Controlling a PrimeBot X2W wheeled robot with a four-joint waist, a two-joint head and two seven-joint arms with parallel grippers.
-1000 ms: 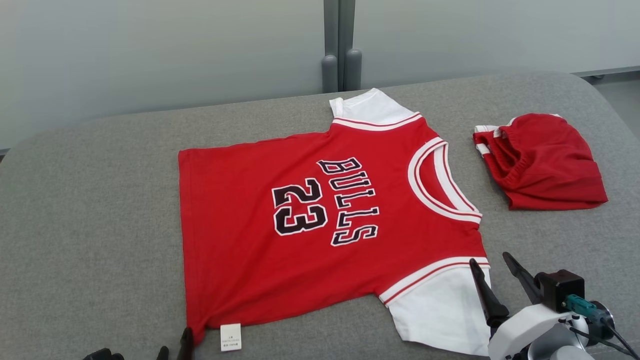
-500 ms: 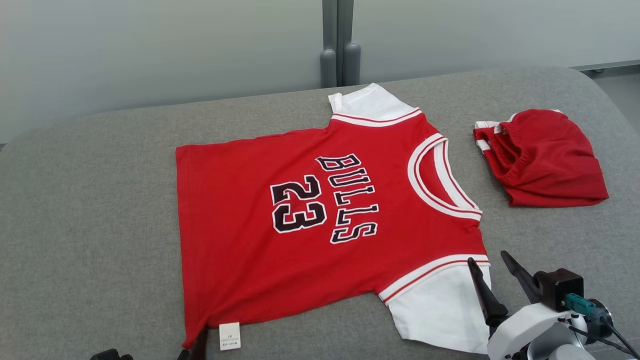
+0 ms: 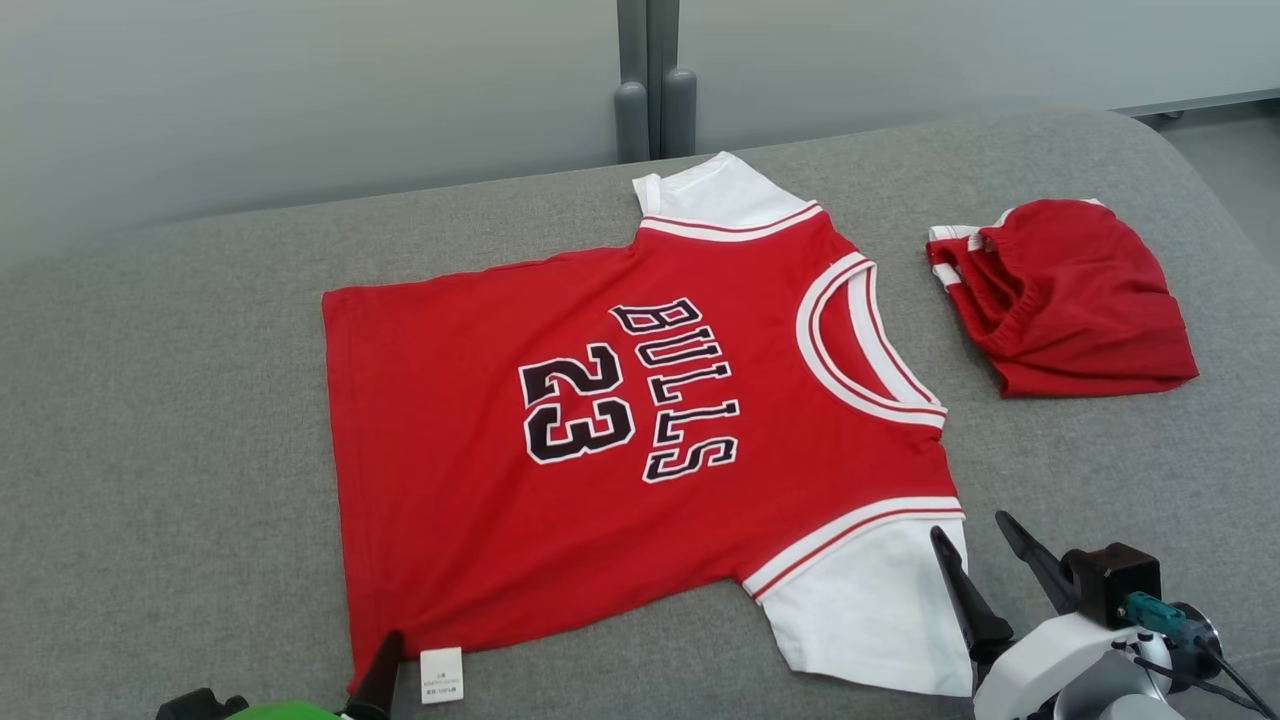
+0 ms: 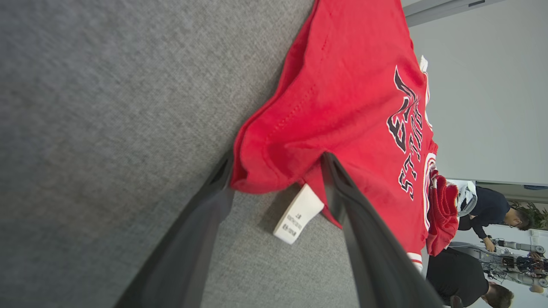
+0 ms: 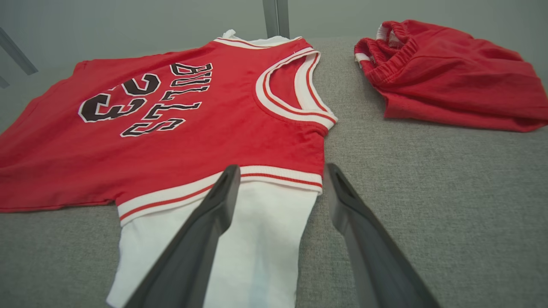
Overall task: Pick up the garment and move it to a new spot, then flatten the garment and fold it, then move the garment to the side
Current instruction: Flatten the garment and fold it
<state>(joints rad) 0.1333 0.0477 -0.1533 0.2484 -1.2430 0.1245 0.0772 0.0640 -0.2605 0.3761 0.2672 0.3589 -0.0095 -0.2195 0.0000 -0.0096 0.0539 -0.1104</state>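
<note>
Red "BULLS 23" jersey (image 3: 560, 450): lies flat, print side up, at the centre of the gray fabric-covered tabletop (image 3: 180, 400). Its collar points to 3 o'clock and its hem to 9 o'clock in the head view. One white sleeve lies at 12 o'clock, the other white sleeve (image 3: 870, 620) at 5 o'clock.

Left claw (image 4: 277, 160): positioned at the 7 o'clock hem corner of the jersey. The jaws are spread wide. The slightly raised hem corner sits between the two fingers, and nothing is gripped. The white care label (image 4: 298, 214) lies on the tabletop between the fingers.

Right claw (image 3: 968, 527): positioned at the 5 o'clock sleeve. The jaws are spread wide and hold nothing. One finger is over the white sleeve, the other over bare tabletop just beside it.

Red shorts (image 3: 1070, 310): bunched at 2 o'clock, apart from the jersey.
</note>
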